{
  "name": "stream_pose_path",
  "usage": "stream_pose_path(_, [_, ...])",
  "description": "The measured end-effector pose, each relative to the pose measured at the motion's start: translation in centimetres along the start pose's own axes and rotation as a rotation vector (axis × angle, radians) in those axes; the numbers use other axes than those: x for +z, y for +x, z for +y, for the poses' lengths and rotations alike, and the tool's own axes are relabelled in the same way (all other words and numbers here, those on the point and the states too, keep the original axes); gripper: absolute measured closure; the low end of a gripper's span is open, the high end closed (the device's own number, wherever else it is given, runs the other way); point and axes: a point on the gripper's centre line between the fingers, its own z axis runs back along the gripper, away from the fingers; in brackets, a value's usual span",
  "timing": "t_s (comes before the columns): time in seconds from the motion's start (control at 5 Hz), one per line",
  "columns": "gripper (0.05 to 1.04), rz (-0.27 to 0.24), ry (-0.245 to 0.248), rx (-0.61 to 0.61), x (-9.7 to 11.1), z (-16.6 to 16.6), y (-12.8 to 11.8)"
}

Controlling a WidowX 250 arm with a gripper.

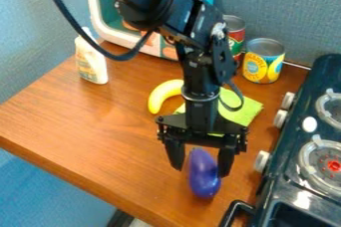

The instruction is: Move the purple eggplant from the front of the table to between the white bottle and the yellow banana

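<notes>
1. The gripper (201,171) is held low over the wooden surface (100,131), pointed toward 6 o'clock, with its two black fingers spread well apart. Nothing is seen to be clenched.
2. The eggplant (205,183) is placed at the fingertips, its upper end between them. A gap is left on the 9 o'clock side; the finger on the 3 o'clock side is overlapped with its edge in the view, and whether it is touched cannot be told.
3. The eggplant is smooth, glossy and purple, rounded at both ends, and is laid with its length running roughly from 12 to 6 o'clock.
4. From the gripper, a curved, smooth yellow banana (160,96) is seen at 11 o'clock, and a flat green cloth (248,111) at 1 o'clock, partly hidden by the arm.
5. Farther off, an upright white bottle (91,64) is seen between 10 and 11 o'clock. A yellow-and-blue labelled metal can (263,64) is stood at 1 o'clock, and a red-and-green labelled can (237,37) just behind it.
6. A pale-framed teal box (96,17) is set toward 11 o'clock.
7. At 2 to 3 o'clock, a glossy dark stove (293,141) is fitted with pale round knobs (261,161) and ringed burners (326,164).
</notes>
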Motion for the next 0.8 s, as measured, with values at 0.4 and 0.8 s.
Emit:
stream_pose_path(0.4, [0.118,0.081,0.021,0.009,-2.9,0.0,-0.2])
stream_pose_path(0.8, [0.252,0.069,0.033,-0.058,-2.3,0.4,-0.3])
